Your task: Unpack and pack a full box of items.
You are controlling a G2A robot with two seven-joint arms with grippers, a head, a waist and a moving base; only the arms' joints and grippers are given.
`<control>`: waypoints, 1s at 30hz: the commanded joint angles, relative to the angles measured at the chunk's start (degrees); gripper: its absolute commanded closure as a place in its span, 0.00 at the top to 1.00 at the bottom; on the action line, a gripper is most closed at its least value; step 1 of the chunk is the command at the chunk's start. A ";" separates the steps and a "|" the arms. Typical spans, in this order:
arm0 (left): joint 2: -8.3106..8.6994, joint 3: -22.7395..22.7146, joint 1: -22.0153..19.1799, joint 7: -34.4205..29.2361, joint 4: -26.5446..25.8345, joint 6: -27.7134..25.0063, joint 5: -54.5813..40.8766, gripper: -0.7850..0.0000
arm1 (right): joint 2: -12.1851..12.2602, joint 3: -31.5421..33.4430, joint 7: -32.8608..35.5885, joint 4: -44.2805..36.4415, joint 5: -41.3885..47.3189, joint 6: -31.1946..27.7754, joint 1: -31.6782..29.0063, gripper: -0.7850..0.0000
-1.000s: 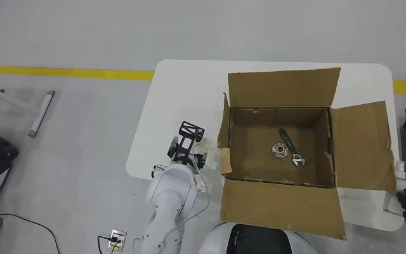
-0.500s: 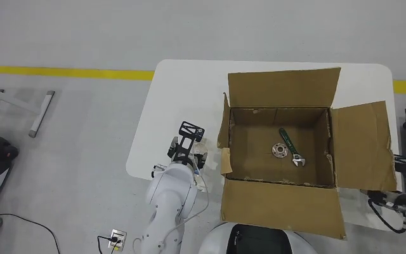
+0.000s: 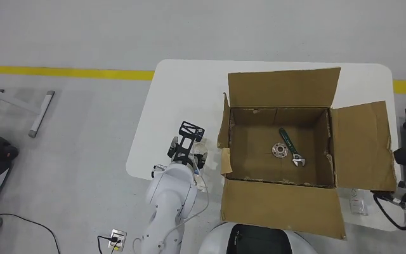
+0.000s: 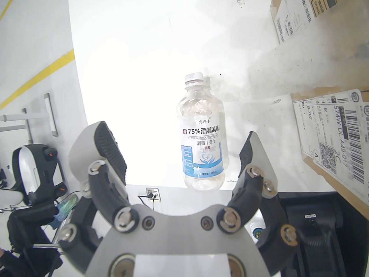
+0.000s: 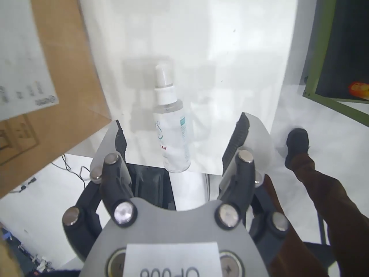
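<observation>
While left gripper (image 4: 175,136), right gripper (image 5: 181,122) gape | spray bottle (image 5: 173,142) lies flat (nozzle away from table (image 5: 230,44) edge)

Box (image 3: 279,146): top open, flaps folded outward over the counter (image 3: 184,101) on the far, near and right sides.
Box floor: wrench (image 3: 292,148) and round metal part (image 3: 278,150) right of centre; left half bare.
Counter left of box: bare, save alcohol bottle (image 4: 203,142) at near edge.
Near right corner: spray bottle (image 3: 358,203) just beside flap.
</observation>
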 commanded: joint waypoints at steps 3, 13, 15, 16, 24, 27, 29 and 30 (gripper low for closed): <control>0.00 0.00 0.00 0.00 0.00 0.00 0.00 1.00 | -0.12 6.29 -7.72 -0.58 4.21 -0.78 0.97 0.38; 0.00 0.00 0.00 0.00 0.00 0.00 0.00 1.00 | 1.41 7.87 -16.05 -0.58 8.79 -9.01 9.23 0.00; 0.00 0.00 0.00 0.00 0.00 0.00 0.00 1.00 | 1.70 6.16 -17.56 -0.58 9.54 -11.29 10.50 0.00; 0.00 0.00 0.00 0.00 0.00 0.00 0.00 1.00 | 1.85 5.33 -17.96 -0.58 9.74 -12.43 10.95 0.00; 0.00 0.00 0.00 0.00 0.00 0.00 0.00 1.00 | 3.39 -5.76 -16.22 -0.58 6.69 -17.59 17.43 0.00; 0.00 0.00 0.00 0.00 0.00 0.00 0.00 1.00 | 3.87 -12.20 -14.37 -0.58 3.24 -16.96 20.64 0.00; 0.00 0.00 0.00 0.00 0.00 0.00 0.00 1.00 | 4.11 -16.95 -12.75 -0.58 0.25 -16.24 22.63 0.00; 0.00 0.00 0.00 0.00 0.00 0.00 0.00 1.00 | 4.19 -19.48 -11.67 -0.58 -1.40 -15.48 23.51 0.00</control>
